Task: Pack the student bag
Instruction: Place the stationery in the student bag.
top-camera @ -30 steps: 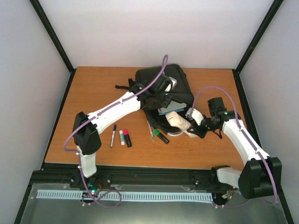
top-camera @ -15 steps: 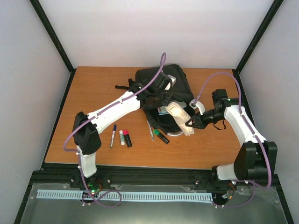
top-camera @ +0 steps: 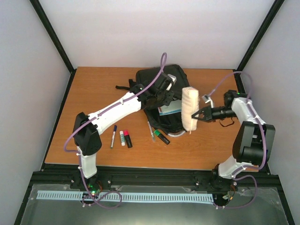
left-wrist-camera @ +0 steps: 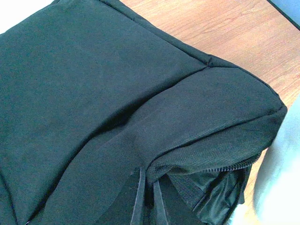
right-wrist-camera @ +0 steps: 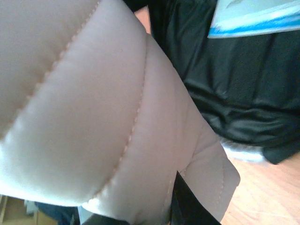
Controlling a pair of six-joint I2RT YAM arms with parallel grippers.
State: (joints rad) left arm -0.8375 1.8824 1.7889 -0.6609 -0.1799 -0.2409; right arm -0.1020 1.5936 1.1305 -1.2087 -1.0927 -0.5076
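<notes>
The student bag (top-camera: 161,84), a large black fabric backpack, lies at the back middle of the table, its opening facing the front. My left gripper (top-camera: 164,97) is shut on a fold of the bag's upper flap (left-wrist-camera: 187,117), the two fingers (left-wrist-camera: 138,197) pinching black fabric by the zip edge. My right gripper (top-camera: 198,114) is shut on a cream quilted pouch (top-camera: 190,110), which hangs upright in the air at the bag's right side. The pouch (right-wrist-camera: 93,103) fills the right wrist view, with the bag (right-wrist-camera: 243,93) behind it.
A blue-and-white book (top-camera: 168,110) shows in the bag's opening. In front of the bag lie a blue pen (top-camera: 113,136), a white glue stick, a pink-capped black marker (top-camera: 127,140), a thin pen (top-camera: 150,131) and a green marker (top-camera: 161,136).
My right arm has lifted the cream pouch from the table at the bag's front right and swung it upright, higher and further back. The left arm has not moved.
</notes>
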